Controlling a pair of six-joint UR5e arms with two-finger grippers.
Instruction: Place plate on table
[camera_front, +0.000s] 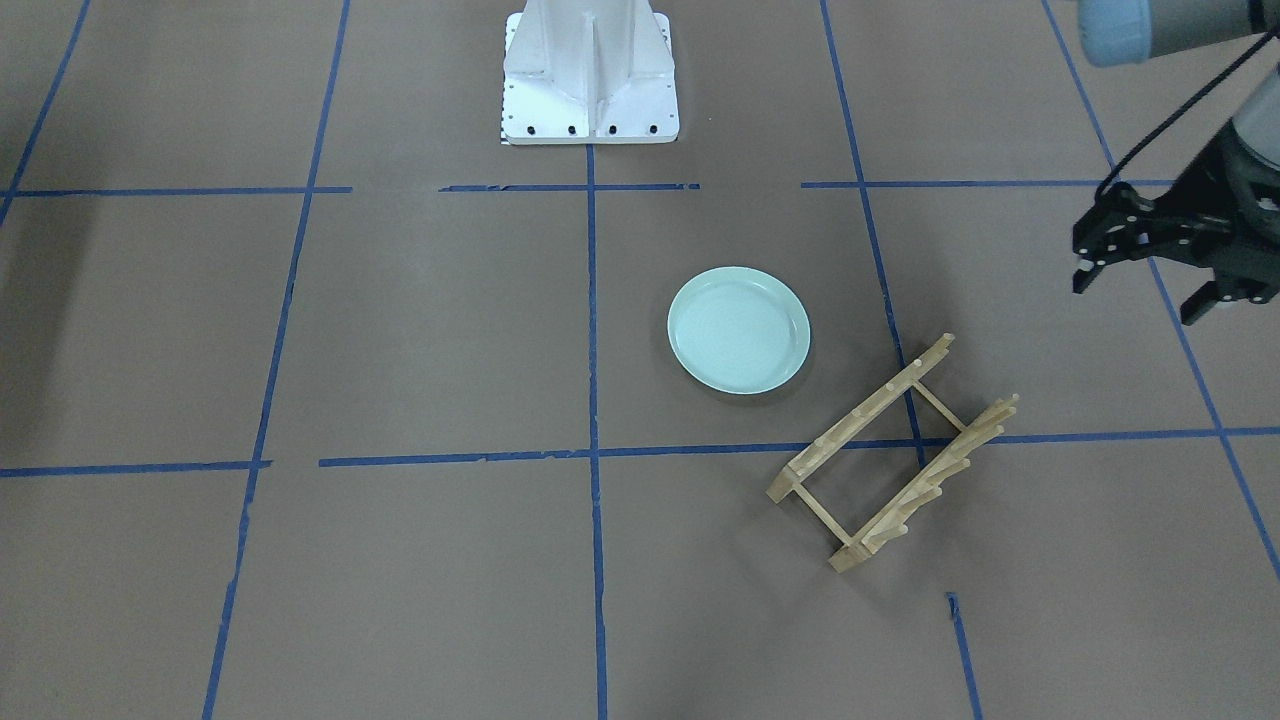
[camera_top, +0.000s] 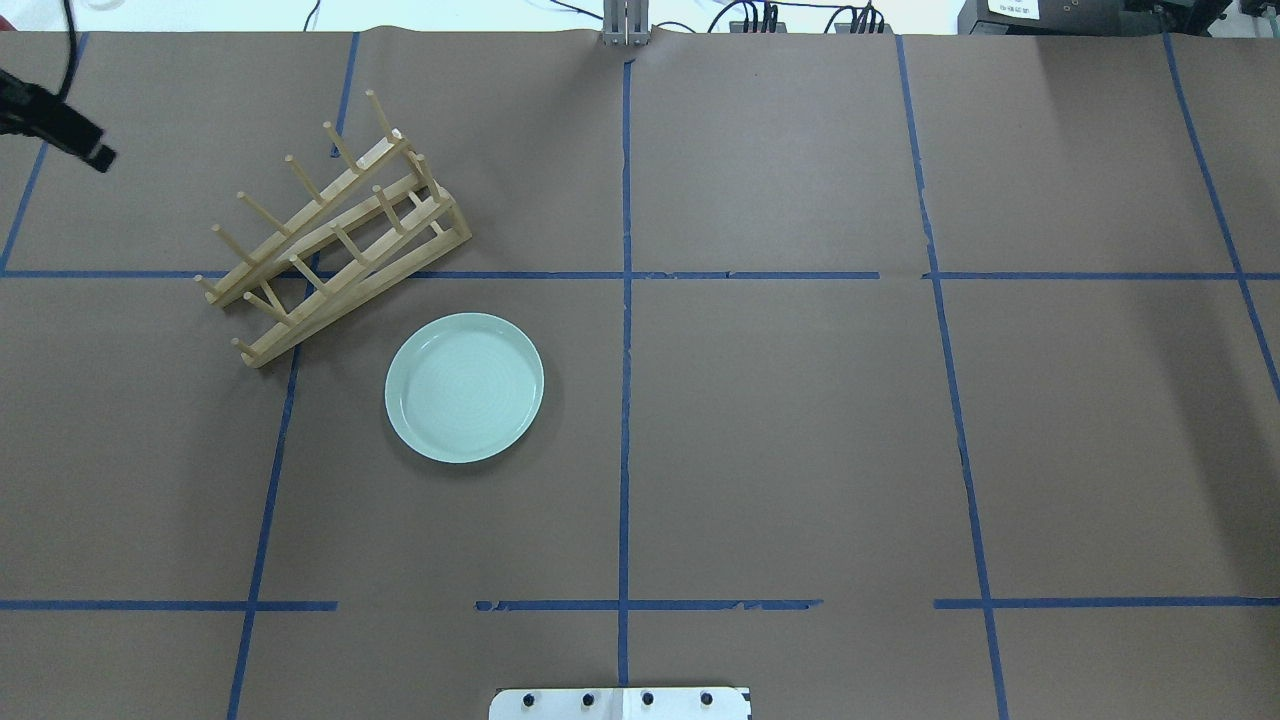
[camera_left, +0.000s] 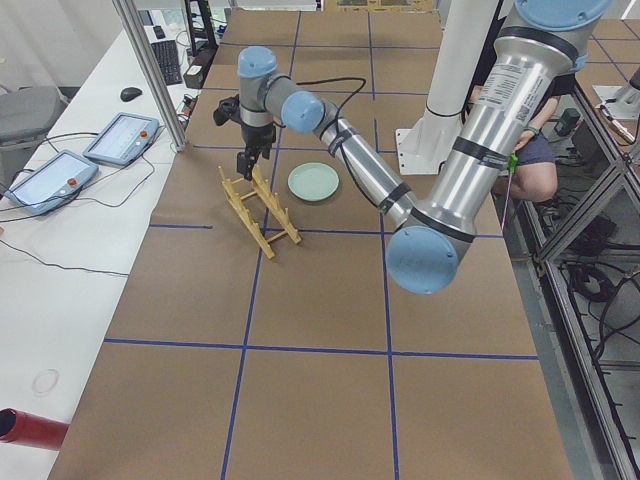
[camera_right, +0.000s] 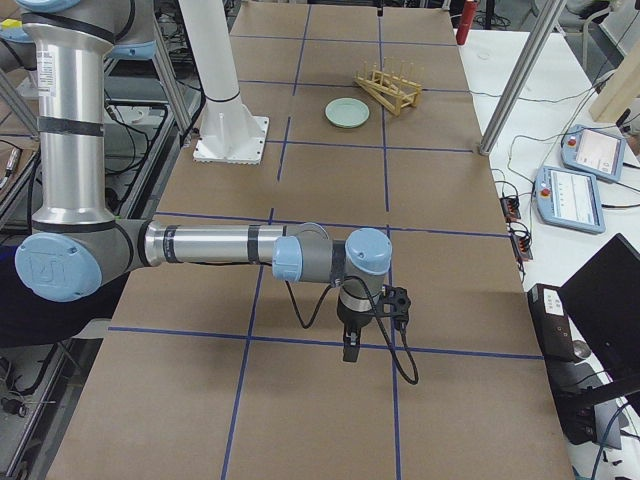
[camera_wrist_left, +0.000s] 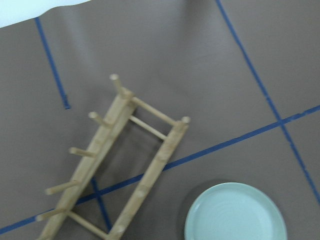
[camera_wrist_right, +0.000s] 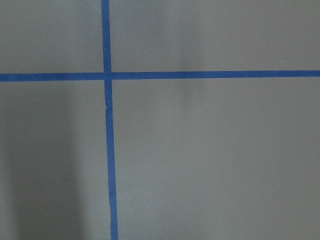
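The pale mint-green plate (camera_front: 738, 330) lies flat on the brown table (camera_front: 400, 330), alone, near its middle; it also shows in the overhead view (camera_top: 464, 388) and at the bottom of the left wrist view (camera_wrist_left: 235, 212). My left gripper (camera_front: 1138, 298) hangs open and empty above the table, well away from the plate and out past the wooden rack. My right gripper (camera_right: 350, 345) shows only in the exterior right view, low over bare table far from the plate. I cannot tell whether it is open or shut.
The light wooden peg rack (camera_front: 890, 455) stands slanted beside the plate, between it and my left gripper. The white bolted base (camera_front: 590, 75) is at the robot's side of the table. Tablets (camera_right: 585, 175) lie on a side bench.
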